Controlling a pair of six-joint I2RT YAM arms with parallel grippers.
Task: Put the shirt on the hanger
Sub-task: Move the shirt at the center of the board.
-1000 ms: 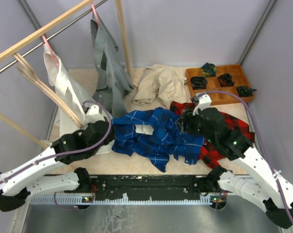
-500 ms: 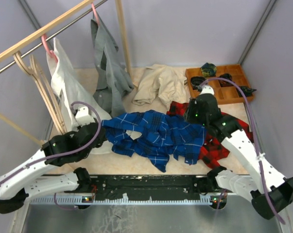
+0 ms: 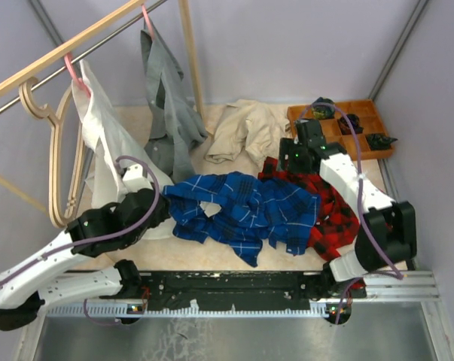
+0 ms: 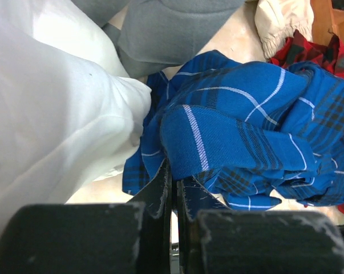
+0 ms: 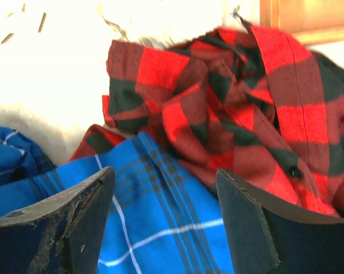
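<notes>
The royal-blue checked shirt [image 3: 245, 210] lies crumpled across the middle of the table, and part of it rests on the red plaid shirt [image 3: 339, 207]. My left gripper [image 3: 165, 198] is at its left end, shut on a fold of the blue cloth [image 4: 240, 114], with its fingertips [image 4: 163, 177] pressed together. My right gripper [image 3: 288, 156] hangs open above the shirt's right edge [image 5: 154, 228], where it meets the plaid [image 5: 234, 114], and holds nothing. The beige hanger [image 3: 51, 180] hangs by its hook from the rail at the far left.
A white shirt [image 3: 106, 143] on a pink hanger and a grey garment [image 3: 166, 105] hang from the rail just behind my left gripper. A beige garment [image 3: 245, 128] lies at the back. A wooden tray [image 3: 326, 138] with dark items sits at the back right.
The right gripper has opened wider and come down lower over the table. The left gripper has pulled the shirt's end leftward. The beige hanger has swung left.
</notes>
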